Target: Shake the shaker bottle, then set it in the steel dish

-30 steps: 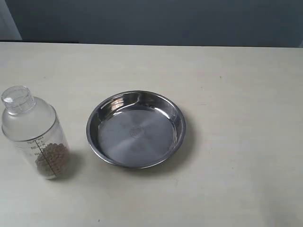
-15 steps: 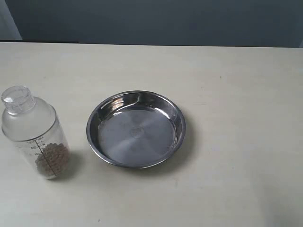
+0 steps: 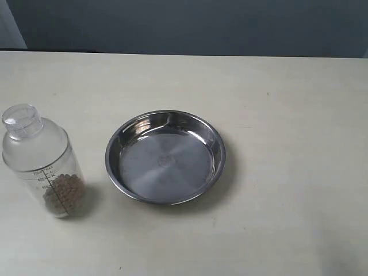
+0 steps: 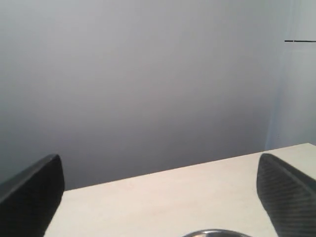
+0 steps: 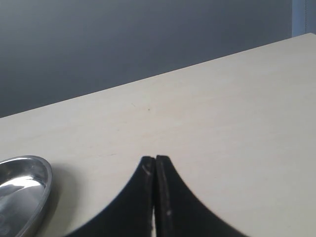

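Bottle: the clear plastic shaker bottle (image 3: pixel 41 164), with a frosted dome and brown pellets inside, stands upright by the left edge of the pale tabletop (image 3: pixel 287 103), its long axis vertical.
Dish: the round, shiny, shallow steel dish (image 3: pixel 167 164) sits mid-table, near the bottle but apart from it.
Left claw: the left gripper (image 4: pixel 159 170) is spread wide and empty.
Right claw: the right gripper (image 5: pixel 155 163) has its fingers pressed together and holds nothing.
Reach: the bottle shows in neither wrist view. It lies on the left arm's side, so that arm is probably nearer.
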Tool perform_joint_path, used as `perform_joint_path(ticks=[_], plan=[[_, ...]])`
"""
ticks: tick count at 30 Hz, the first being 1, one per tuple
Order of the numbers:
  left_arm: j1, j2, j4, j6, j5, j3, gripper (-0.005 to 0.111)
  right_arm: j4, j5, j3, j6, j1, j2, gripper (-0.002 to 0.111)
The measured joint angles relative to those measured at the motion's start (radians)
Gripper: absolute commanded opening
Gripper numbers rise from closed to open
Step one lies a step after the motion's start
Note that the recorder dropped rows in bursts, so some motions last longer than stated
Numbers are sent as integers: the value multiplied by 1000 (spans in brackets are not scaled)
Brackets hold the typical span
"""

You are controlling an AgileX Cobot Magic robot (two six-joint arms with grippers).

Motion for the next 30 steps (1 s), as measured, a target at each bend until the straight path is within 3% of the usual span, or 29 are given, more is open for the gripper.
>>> perform_joint_path(ticks=[8,21,30], plan=[[-35,-54,23,-8,-7,79,106,0,0,0,0,0,0,-1],[-35,72,-54,-11,-39,154,106,0,0,0,0,0,0,-1],[-35,263,-63,6,-214,154,106,0,0,0,0,0,0,-1]])
